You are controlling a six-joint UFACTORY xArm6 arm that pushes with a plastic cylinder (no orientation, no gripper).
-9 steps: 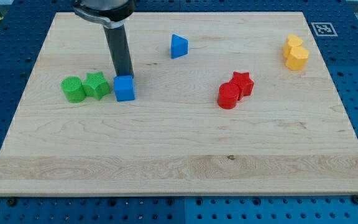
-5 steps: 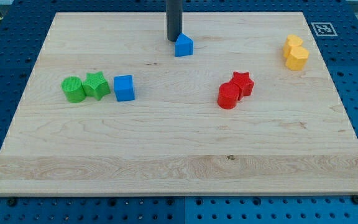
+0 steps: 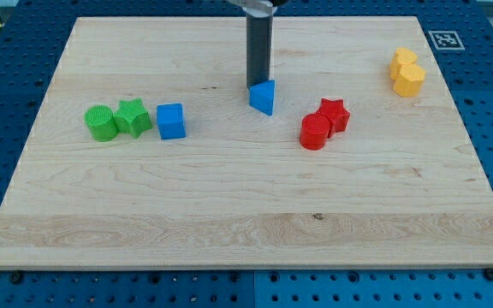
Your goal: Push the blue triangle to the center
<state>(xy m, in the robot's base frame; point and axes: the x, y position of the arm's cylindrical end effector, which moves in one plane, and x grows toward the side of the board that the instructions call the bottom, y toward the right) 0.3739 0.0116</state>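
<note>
Camera view shows you a pale wooden table (image 3: 229,197) on a blue pegboard base, seen from the front and slightly above. Your arm carries no gripper, so nothing opens or closes; it ends in a dark upright rod coming down from the view's top. My tip (image 3: 258,85) sits at the rod's lower end, touching the upper edge of the blue triangle (image 3: 264,97) on the side toward the view's top.

You will find the blue triangle a little above and just right of the table's middle. Its sharp corner points toward the view's bottom right, and its long axis appears to run diagonally from upper left to lower right, though that is hard to judge at this size.

To the view's left, a blue cube (image 3: 171,121) stands just beside a green star (image 3: 132,117), which touches a green cylinder (image 3: 101,122). To the triangle's right, a red star (image 3: 334,114) touches a red cylinder (image 3: 314,132). Near the top right corner, two yellow blocks (image 3: 406,72) touch each other, their shapes unclear.
</note>
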